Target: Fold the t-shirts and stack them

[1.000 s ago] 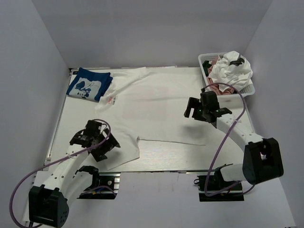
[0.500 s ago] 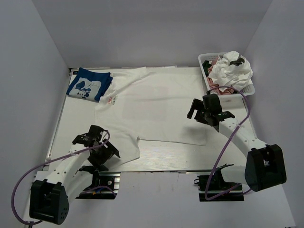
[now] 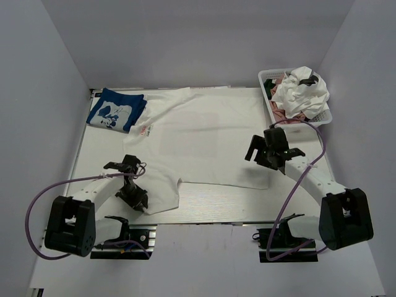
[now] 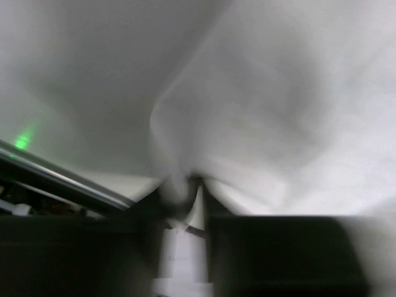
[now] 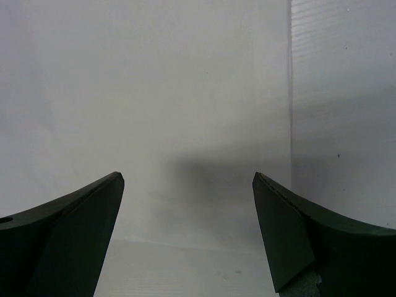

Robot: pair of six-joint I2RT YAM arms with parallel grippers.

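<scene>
A large white t-shirt (image 3: 204, 139) lies spread flat across the table, with a small red print near its left side. My left gripper (image 3: 140, 204) is at the shirt's near-left corner and is shut on a pinch of the white cloth (image 4: 185, 185), which bunches up between the jaws. My right gripper (image 3: 261, 154) hovers open over the shirt's near-right part. Only flat white cloth (image 5: 185, 111) and bare table show between its fingers (image 5: 80, 229). A folded blue t-shirt (image 3: 116, 109) with a white graphic rests at the back left.
A white mesh basket (image 3: 267, 75) at the back right holds a crumpled white shirt (image 3: 303, 91) and pink cloth (image 3: 286, 115). Bare table (image 3: 216, 201) shows along the near edge in front of the shirt. Grey walls enclose the table on three sides.
My left gripper has moved down onto the near-left corner of the white t-shirt and shut on it. My right gripper has drifted slightly nearer and to the right, still open.
</scene>
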